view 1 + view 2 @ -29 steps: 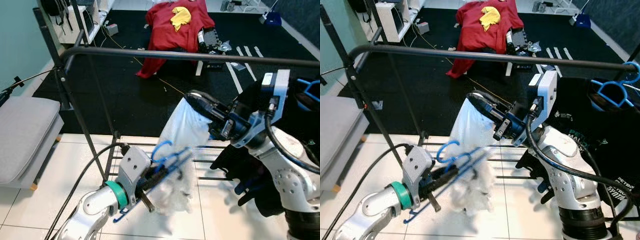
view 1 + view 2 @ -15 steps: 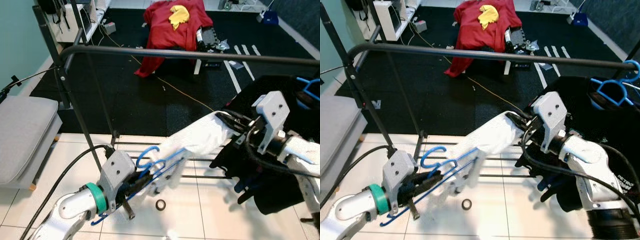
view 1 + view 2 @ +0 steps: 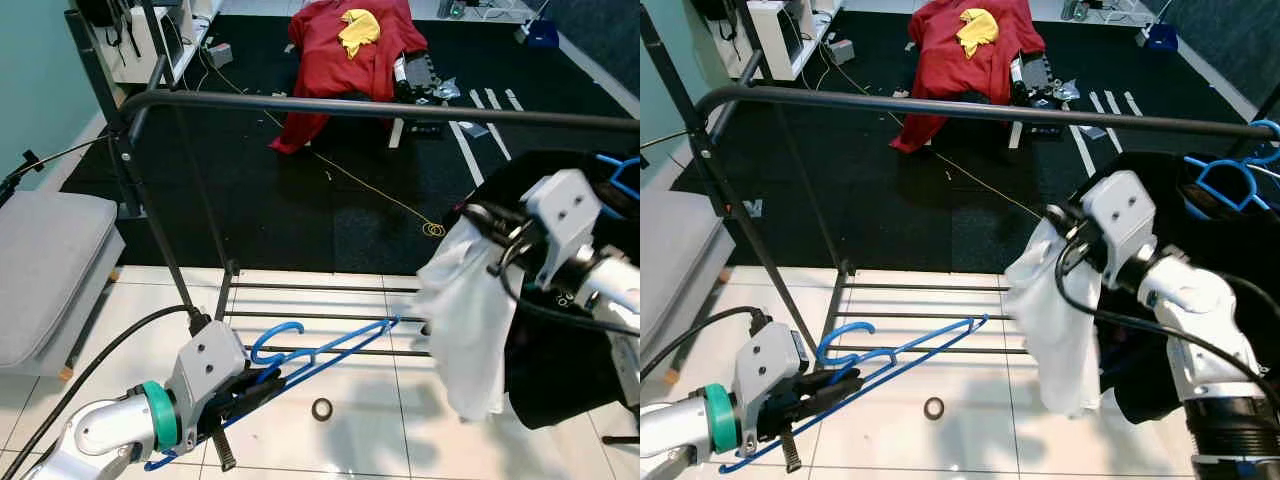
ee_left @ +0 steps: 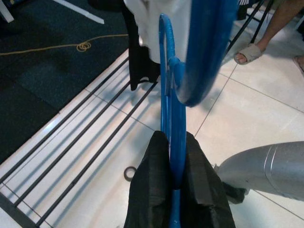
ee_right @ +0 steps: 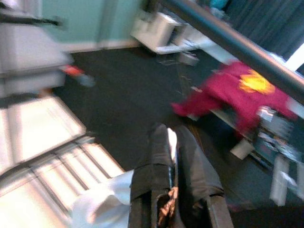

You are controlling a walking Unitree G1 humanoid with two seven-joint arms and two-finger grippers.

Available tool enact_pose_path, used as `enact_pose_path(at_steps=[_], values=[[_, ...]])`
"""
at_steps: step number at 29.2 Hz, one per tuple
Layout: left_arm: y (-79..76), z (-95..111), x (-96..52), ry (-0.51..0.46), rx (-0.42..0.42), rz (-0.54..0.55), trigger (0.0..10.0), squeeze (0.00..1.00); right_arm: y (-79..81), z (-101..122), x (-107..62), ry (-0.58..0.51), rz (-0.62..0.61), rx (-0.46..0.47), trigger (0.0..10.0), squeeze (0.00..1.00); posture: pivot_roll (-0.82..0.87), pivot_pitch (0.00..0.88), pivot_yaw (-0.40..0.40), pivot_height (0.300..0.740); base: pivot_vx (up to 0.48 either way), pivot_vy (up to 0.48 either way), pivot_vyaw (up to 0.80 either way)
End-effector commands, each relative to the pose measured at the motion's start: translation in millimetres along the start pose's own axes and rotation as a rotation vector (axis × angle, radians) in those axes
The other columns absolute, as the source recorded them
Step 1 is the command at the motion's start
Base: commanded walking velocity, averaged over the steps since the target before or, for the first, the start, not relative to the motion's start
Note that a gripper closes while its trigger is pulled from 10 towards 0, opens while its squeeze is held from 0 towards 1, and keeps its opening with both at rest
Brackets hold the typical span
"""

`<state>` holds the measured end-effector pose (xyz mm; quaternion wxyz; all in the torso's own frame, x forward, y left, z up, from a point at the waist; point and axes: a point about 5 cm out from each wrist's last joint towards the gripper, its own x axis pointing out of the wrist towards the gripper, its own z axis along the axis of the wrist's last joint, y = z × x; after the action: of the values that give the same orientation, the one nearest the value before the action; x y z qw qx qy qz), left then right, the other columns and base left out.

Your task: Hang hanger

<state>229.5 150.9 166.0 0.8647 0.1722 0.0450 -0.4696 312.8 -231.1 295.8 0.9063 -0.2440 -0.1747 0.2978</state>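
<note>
Spanning tiled floor point(image 3: 90, 400) (black carpet beyond): rail point(image 3: 380, 108).

Both eye views are bright and evenly lit, with sharp detail on the rail point(image 3: 380, 108) and the white tiles point(image 3: 380, 440). The light comes from above, so the garment point(image 3: 1060, 320) throws a soft shadow on the tiles. The carpet point(image 3: 300, 200) stays dark but readable. The left wrist view is clear far away, while the hanger point(image 4: 172, 123) close to the lens is out of focus. The right wrist view is strongly blurred by motion, and its tiles are overexposed with glare.
</note>
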Motion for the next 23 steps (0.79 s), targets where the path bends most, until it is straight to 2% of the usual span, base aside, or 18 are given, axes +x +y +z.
enact_pose_path(at_steps=[1,2,4,7,8,9,10,11,12,13,15,16,23], values=[[-2.1,-5.4,0.6,0.014,-0.007,0.001,10.0,0.0,5.3,16.3,-3.5,-0.055,0.1,0.008,10.0,0.0,-0.15,0.207,0.061,0.74,0.0,0.0,0.0],[-2.1,-5.4,0.6,0.014,-0.007,0.001,10.0,0.0,5.3,16.3,-3.5,-0.055,0.1,0.008,10.0,0.0,-0.15,0.207,0.061,0.74,0.0,0.0,0.0],[2.3,-5.9,1.8,0.01,-0.008,0.034,10.0,0.0,18.0,29.4,-12.1,-0.052,0.279,0.015,10.0,0.0,-0.15,0.206,0.057,0.74,0.0,0.0,0.0],[3.9,-5.4,1.8,0.008,-0.007,0.043,10.0,0.0,22.6,32.6,-17.0,-0.039,0.341,0.01,10.0,0.0,-0.15,0.207,0.055,0.74,0.0,0.0,0.0],[5.5,-5.2,1.8,0.006,-0.006,0.057,10.0,0.0,20.4,35.2,-20.3,-0.029,0.341,-0.024,10.0,0.0,-0.16,0.207,0.055,0.74,0.0,0.0,0.0],[6.9,-4.7,2.2,0.0,-0.007,0.073,10.0,0.0,6.9,39.1,-20.7,-0.033,0.247,-0.078,10.0,0.0,-0.16,0.207,0.055,0.74,0.0,0.0,0.0],[8.8,-3.5,4.0,-0.014,-0.015,0.095,10.0,0.0,-12.1,46.8,-19.3,-0.073,0.099,-0.117,10.0,0.0,-0.17,0.206,0.055,0.74,0.0,0.0,0.0],[8.8,-3.5,4.0,-0.014,-0.015,0.095,10.0,0.0,-12.1,46.8,-19.3,-0.073,0.099,-0.117,10.0,0.0,-0.17,0.206,0.055,0.74,0.0,0.0,0.0],[10.4,-1.7,6.3,-0.029,-0.024,0.114,10.0,0.0,-25.7,55.3,-19.0,-0.131,-0.013,-0.114,10.0,0.0,-0.17,0.206,0.058,0.74,0.0,0.0,0.0],[11.9,-0.2,8.7,-0.041,-0.028,0.132,10.0,0.0,-32.1,62.9,-18.8,-0.19,-0.072,-0.09,10.0,0.0,-0.16,0.206,0.058,0.74,0.0,0.0,0.0],[15.1,2.2,13.0,-0.062,-0.048,0.16,10.0,0.0,-26.8,77.3,-19.1,-0.314,-0.032,0.02,10.0,0.0,-0.17,0.205,0.062,0.74,0.0,0.0,0.0],[15.2,3.6,13.8,-0.074,-0.058,0.155,10.0,0.0,-23.4,81.1,-19.3,-0.341,0.001,0.041,10.0,0.0,-0.17,0.205,0.063,0.74,0.0,0.0,0.0],[10.9,5.9,12.0,-0.097,-0.083,0.096,10.0,0.0,-19.9,82.7,-21.2,-0.363,0.09,0.101,10.0,0.0,-0.16,0.203,0.059,0.74,0.0,0.0,0.0]])
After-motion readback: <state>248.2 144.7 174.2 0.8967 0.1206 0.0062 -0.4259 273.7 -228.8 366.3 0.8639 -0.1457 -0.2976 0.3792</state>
